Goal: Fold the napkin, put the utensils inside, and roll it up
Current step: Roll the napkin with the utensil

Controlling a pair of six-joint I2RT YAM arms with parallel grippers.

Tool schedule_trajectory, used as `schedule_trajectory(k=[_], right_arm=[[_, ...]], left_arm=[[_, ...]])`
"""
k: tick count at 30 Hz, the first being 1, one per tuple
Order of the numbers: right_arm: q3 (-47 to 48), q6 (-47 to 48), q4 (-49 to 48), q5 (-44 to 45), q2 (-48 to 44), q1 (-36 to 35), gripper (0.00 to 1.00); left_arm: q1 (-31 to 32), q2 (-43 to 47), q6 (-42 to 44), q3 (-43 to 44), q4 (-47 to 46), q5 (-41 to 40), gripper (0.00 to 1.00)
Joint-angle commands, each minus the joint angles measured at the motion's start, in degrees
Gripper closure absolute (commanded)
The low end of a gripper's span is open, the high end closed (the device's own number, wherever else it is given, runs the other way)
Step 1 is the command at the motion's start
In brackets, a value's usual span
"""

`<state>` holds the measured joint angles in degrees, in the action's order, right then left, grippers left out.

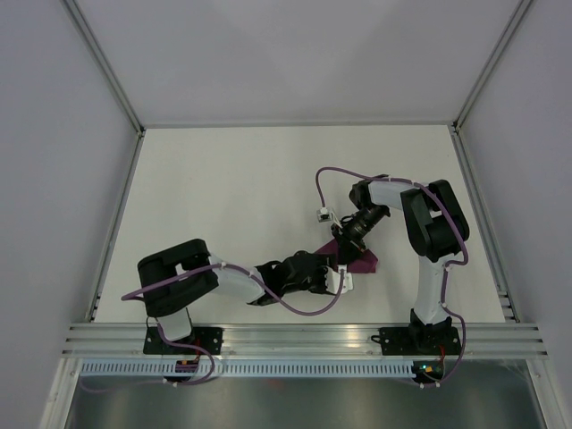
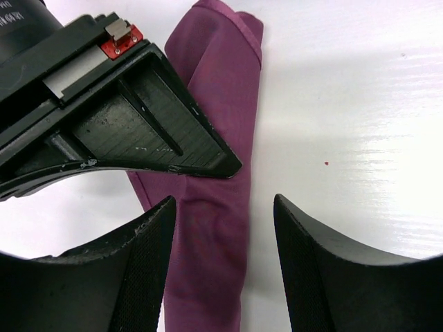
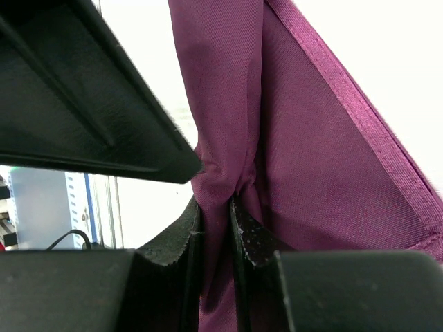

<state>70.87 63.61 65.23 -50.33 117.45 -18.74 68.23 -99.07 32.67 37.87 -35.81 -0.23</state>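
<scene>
The magenta napkin (image 1: 359, 260) lies bunched into a small folded shape at the front middle of the table. In the left wrist view it is a narrow rolled strip (image 2: 220, 90). My left gripper (image 2: 223, 200) is open, its fingers standing either side of the strip's near part. My right gripper (image 3: 216, 202) is shut on a pinched fold of the napkin (image 3: 311, 173). In the top view the left gripper (image 1: 332, 271) and right gripper (image 1: 345, 244) meet over the cloth. The green-handled knife does not show in any view.
The right gripper's finger (image 2: 145, 124) crosses the left wrist view just above the left fingers. The left gripper's finger (image 3: 83, 104) fills the upper left of the right wrist view. White walls enclose the white table (image 1: 250, 179). An aluminium rail (image 1: 304, 338) runs along the near edge.
</scene>
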Motion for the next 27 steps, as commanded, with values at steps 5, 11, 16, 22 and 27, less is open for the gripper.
schedule_trajectory(k=[5, 11, 16, 22, 27], right_arm=[[-1.4, 2.9, -7.7, 9.4, 3.8, -0.4, 0.97], [-1.3, 2.9, -7.5, 9.4, 3.8, -0.4, 0.97], [-1.1, 3.1, -7.1, 9.2, 3.8, -0.4, 0.97], [-2.1, 1.0, -9.9, 9.5, 2.3, -0.4, 0.89], [-2.8, -2.3, -13.0, 9.5, -3.9, 0.9, 0.48]], left_arm=[[0.2, -5.2, 2.4, -1.0, -4.0, -5.4, 0.37], [0.1, -7.6, 4.9, -1.0, -5.7, -9.0, 0.38], [0.1, -9.0, 5.7, 0.4, -2.0, -7.8, 0.62], [-0.3, -8.7, 2.0, 4.3, 8.2, -2.5, 0.90], [-2.0, -7.3, -2.6, 6.4, 13.2, 5.0, 0.98]])
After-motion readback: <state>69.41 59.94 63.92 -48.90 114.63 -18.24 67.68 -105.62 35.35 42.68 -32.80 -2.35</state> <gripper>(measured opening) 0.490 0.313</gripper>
